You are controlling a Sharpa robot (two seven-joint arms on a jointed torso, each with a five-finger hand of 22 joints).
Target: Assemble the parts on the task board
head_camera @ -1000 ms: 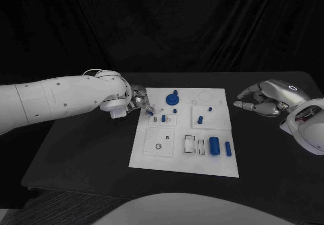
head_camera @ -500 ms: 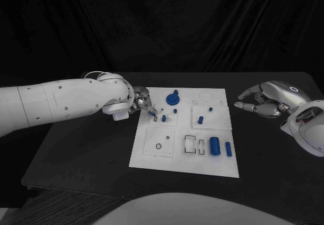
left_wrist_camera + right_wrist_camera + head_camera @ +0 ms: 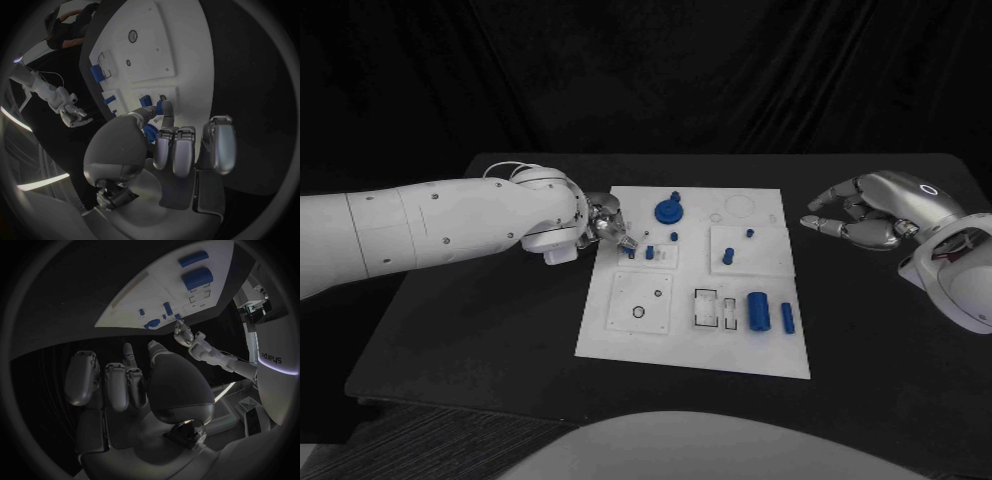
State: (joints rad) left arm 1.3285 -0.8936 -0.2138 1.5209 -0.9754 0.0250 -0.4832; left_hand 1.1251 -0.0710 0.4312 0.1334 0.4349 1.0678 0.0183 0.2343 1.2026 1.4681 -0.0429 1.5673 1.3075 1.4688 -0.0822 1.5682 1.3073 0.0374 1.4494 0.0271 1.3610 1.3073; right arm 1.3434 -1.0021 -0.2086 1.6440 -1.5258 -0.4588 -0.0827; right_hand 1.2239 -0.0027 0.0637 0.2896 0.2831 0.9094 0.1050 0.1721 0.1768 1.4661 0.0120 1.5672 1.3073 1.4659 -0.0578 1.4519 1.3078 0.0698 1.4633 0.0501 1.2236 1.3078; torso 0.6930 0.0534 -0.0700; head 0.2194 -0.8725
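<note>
A: Board check. Task board (image 3: 678, 330) sits mid-table (image 3: 473, 330), white plate. Left hand (image 3: 599, 222) is at the board's far-left part, fingertips over the small fixture block with the slots.

B: Holding anything?

A: Looks like it. Left wrist view shows a small blue part (image 3: 164, 107) pinched between thumb and a finger, other fingers (image 3: 178, 150) hanging loosely curled beside it. Part is right above or at the block's slots; can't tell if it's touching yet.

B: Right hand?

A: Right hand (image 3: 865, 214) is well off the board to the right, above the table, fingers curled inward with nothing in them.

B: Other parts?

A: Blue gear (image 3: 669, 211) near the board's far edge, big blue cylinder (image 3: 757, 310) and a slimmer blue pin (image 3: 788, 318) side by side on the near-right part, small blue peg (image 3: 728, 257) on the right fixture.

B: Handling notes?

A: My guess: rigid plastic, very light, smooth, so it could twist or pop out of a fingertip pinch. Not fragile-looking. Best held across its short sides, high enough to leave the bottom end free for the slot. Fit probably tight, so needs straight alignment, gentle press.

B: Risk?

A: Tilted entry, jamming, or dropping it onto the board.
</note>
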